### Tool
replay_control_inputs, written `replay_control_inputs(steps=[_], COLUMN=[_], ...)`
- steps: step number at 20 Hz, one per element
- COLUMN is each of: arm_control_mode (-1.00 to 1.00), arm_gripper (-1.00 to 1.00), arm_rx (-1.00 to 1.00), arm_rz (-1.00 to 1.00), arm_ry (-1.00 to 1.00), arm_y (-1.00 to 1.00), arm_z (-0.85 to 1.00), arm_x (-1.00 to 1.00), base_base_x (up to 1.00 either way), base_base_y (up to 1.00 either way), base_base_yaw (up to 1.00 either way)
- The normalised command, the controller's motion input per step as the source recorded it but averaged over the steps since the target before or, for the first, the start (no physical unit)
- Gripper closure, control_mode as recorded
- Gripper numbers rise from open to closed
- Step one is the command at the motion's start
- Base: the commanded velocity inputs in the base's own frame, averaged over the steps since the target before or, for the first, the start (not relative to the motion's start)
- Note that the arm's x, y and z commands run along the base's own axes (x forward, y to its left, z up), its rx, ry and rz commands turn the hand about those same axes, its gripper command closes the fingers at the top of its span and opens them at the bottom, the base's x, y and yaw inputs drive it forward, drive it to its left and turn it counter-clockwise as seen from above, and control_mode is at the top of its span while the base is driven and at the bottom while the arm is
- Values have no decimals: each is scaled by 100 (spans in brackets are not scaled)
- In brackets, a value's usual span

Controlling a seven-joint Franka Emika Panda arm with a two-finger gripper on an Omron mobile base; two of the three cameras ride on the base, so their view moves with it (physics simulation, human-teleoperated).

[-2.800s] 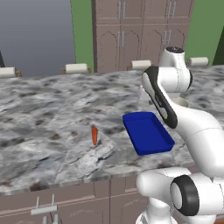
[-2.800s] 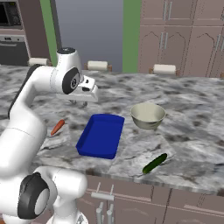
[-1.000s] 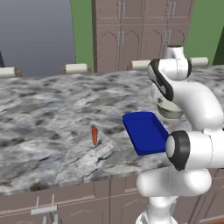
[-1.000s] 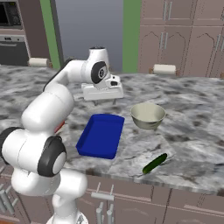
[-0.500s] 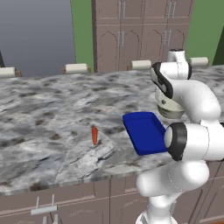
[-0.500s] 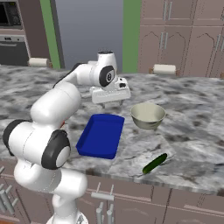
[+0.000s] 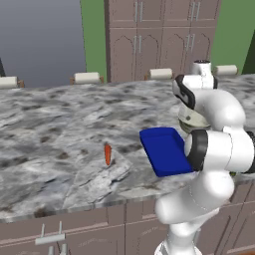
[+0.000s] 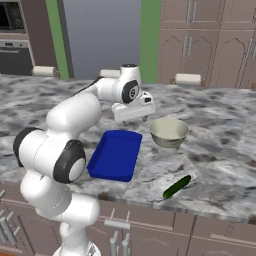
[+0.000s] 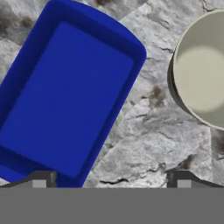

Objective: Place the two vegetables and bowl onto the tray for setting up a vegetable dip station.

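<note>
The bright blue tray [image 8: 115, 152] lies on the marble counter, with the cream bowl [image 8: 169, 132] just to its right. A dark green vegetable [image 8: 177, 186] rests near the counter's front edge, right of the tray. The orange carrot [image 7: 107, 154] lies left of the tray [image 7: 162, 147]. My gripper [image 8: 134, 119] hovers above the far end of the gap between tray and bowl. Looking down from the hand, the gripper [image 9: 111, 181] is open, with the tray [image 9: 65, 96] to the left and the bowl [image 9: 203, 70] to the upper right. A corner of the tray and bare counter lie between its fingertips [image 9: 41, 179].
The arm's own links hide part of the bowl [image 7: 191, 123] in the left base view. Cabinets and a green wall stand behind the counter. Several chair backs [image 8: 187, 79] line its far edge.
The arm has swung to the right, carrying the hand from beyond the tray's far end towards the bowl. The jaws have stayed open, and the objects have not moved.
</note>
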Motion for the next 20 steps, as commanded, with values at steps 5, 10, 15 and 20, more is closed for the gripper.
replay_control_inputs(steps=[5, 10, 15, 20], arm_control_mode=[-100, -100, -100, -100], arm_gripper=[-100, -100, -100, -100], arm_rx=[0, 0, 0, 0], arm_rz=[9, 9, 4, 1], arm_ry=[1, 1, 1, 2], arm_y=[-14, -13, -10, -8], arm_z=[-22, -23, -22, -23], arm_x=[33, 28, 13, 12], base_base_x=[0, 0, 0, 0], base_base_y=[0, 0, 0, 0], base_base_yaw=[0, 0, 0, 0])
